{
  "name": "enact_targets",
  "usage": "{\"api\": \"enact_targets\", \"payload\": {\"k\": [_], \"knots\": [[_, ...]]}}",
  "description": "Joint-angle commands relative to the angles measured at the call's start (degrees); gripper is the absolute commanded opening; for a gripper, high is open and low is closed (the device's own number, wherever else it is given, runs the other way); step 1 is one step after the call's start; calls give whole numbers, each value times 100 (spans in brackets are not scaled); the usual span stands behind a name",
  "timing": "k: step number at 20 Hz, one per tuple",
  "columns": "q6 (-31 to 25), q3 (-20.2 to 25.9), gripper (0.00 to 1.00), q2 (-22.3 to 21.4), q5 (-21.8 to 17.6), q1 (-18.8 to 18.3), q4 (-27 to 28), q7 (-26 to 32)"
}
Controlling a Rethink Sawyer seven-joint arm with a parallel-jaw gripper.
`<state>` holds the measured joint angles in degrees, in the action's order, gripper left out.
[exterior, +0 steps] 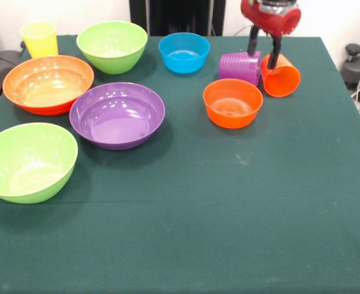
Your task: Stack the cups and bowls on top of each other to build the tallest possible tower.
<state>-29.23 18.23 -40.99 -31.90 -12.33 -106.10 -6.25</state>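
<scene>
cups and bowls all sit apart on the green tablecloth (229, 233), nothing stacked; yellow cup (39, 39) upright at the far left corner, just behind the large orange bowl (48, 84); purple ribbed cup (240, 67) sits low, looks tipped or upside down, can't tell which; orange cup (281, 77) lies on its side, mouth facing the camera and slightly right, right next to the purple ribbed cup; small orange bowl (232, 103) just in front of both cups, close to touching the purple one; small blue bowl (184, 52) left of the purple cup, near the far edge; far lime green bowl (112, 46) left of the blue one, beside the yellow cup; purple bowl (117, 114) mid left, its rim just beside the large orange bowl; near lime green bowl (27, 161) front left, partly cut by the frame edge; all bowls upright and empty; gripper (264, 50) comes down from the red arm head at top, two dark fingers (253, 40) spread a little, tips down in the gap between the purple and orange cups; right finger looks to be at the orange cup's rear end, contact unclear; jaws partly open, not clamped on anything that i can see
</scene>
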Motion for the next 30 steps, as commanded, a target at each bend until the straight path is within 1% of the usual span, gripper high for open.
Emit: {"api": "enact_targets", "payload": {"k": [1,4,6,11,13,15,21,24,29,30], "knots": [[-475,246,100,593,-298,128,965,-458],[-745,276,100,583,-223,109,1177,-291],[-1007,307,100,571,-159,20,1389,-106],[-1610,331,100,385,-89,-102,1708,161],[-1655,367,100,363,-104,-148,1729,195],[-1635,414,100,439,-155,-182,1752,202],[-1592,573,100,617,-236,-147,1836,195],[-1630,642,100,589,-222,-138,1856,235],[-1628,698,100,625,-260,-83,1888,232],[-1660,706,100,613,-247,43,1903,129]]}}
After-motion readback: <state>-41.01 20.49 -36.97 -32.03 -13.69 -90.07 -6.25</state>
